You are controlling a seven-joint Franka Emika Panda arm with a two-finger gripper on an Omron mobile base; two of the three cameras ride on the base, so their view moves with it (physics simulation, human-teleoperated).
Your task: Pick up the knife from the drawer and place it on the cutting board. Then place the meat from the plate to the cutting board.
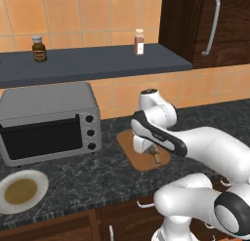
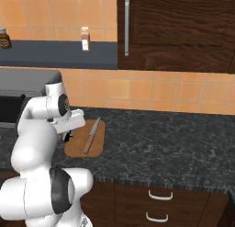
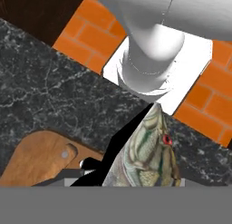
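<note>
- The knife (image 2: 92, 135) already lies flat on the cutting board (image 2: 97, 148), its blade pointing toward the tiled wall and its handle toward the front edge of the counter (image 2: 174, 148). So the first half of the task looks finished.
- The plate (image 1: 43, 179) stands at the left end of the counter, in front of the toaster oven (image 1: 49, 119). Only its yellowish-brown centre is seen; no lump rests on it, so the meat has left the plate.
- The tool (image 1: 155, 153) hangs low over the cutting board (image 1: 141, 159), and a small grey-brown piece is seen at its tips.
- In the hand view the meat (image 3: 147, 150), a scaly greenish-grey piece, sits right between the tips, with the corner of the board (image 3: 41, 155) and the knife handle (image 3: 69, 153) below and to the left.
- I judge that the tool is closed on the meat, because the piece hangs at the tips and does not lie on the board.
- What is left, in my judgement: to lower the meat onto a bare part of the board beside the knife, then to let it go and lift away.
- Whether the meat already touches the wood I cannot tell.
</note>
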